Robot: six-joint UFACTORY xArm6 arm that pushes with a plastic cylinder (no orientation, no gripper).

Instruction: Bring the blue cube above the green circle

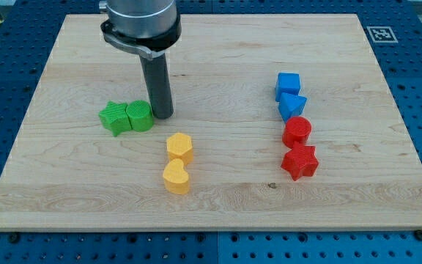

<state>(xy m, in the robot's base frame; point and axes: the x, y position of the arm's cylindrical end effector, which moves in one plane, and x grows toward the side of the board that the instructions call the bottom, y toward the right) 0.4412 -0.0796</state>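
The blue cube (287,83) sits at the view's right, at the top of a column of blocks. The green circle (140,116) lies at the view's left-centre, touching a green star (113,118) on its left. My tip (163,115) rests on the board right beside the green circle's right edge, far to the left of the blue cube. The arm's dark rod rises from the tip to the view's top.
A blue triangle (292,107), a red circle (297,132) and a red star (300,161) line up below the blue cube. A yellow hexagon (179,147) and a yellow heart (176,177) lie below the tip. The wooden board (218,44) ends in a blue pegboard.
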